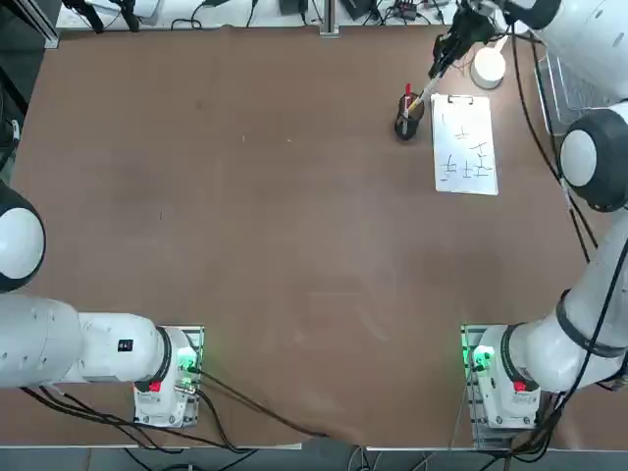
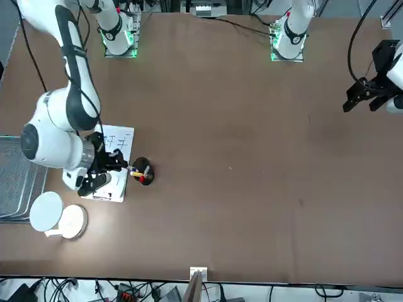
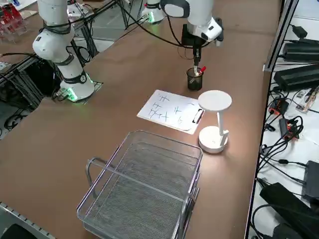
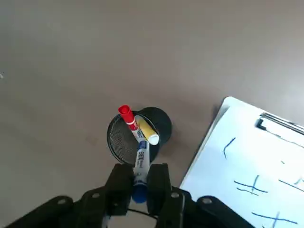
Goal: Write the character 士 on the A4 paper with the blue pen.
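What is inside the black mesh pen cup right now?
In the black mesh pen cup stand a red pen and a yellow pen. The blue pen, clamped in the right gripper, reaches down into it. The cup's bottom and the pens' lower ends are hidden.

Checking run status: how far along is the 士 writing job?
Done: the right gripper is shut on the blue pen, which hangs over the black cup that holds the red pen and yellow pen. In hand: the pen is not over the paper. Left: carrying the pen to the paper, beside earlier characters, and writing 士.
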